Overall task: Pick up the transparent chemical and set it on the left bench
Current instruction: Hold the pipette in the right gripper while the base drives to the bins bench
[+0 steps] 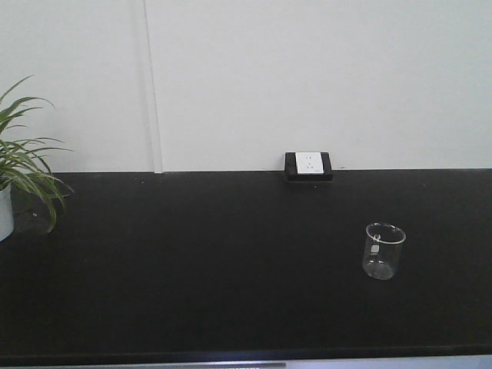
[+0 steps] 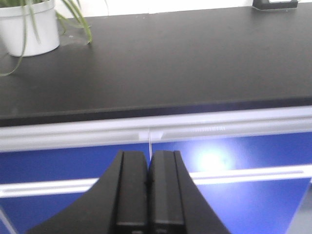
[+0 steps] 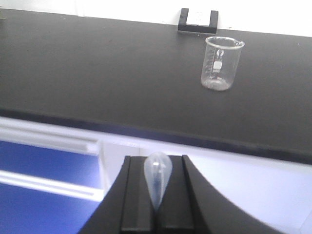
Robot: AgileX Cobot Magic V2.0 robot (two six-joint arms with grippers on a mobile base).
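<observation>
Left gripper [image 2: 147,157] jaws pressed together; right gripper [image 3: 157,163] clamped on thin translucent whitish plastic dropper pipette [image 3: 156,181], bulb end showing.
Matte black bench top [image 1: 192,269]: green plant in white pot [image 1: 6,207] far left, black-framed white wall socket [image 1: 308,165] at back, clear glass beaker [image 1: 383,251] upright at right, beyond the held pipette.

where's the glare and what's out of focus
Left wrist view: white glare blob on the blue drawer front. Right wrist view: the pipette bulb in the right tool is soft, the beaker sharper. Front view: flat, even light.
</observation>
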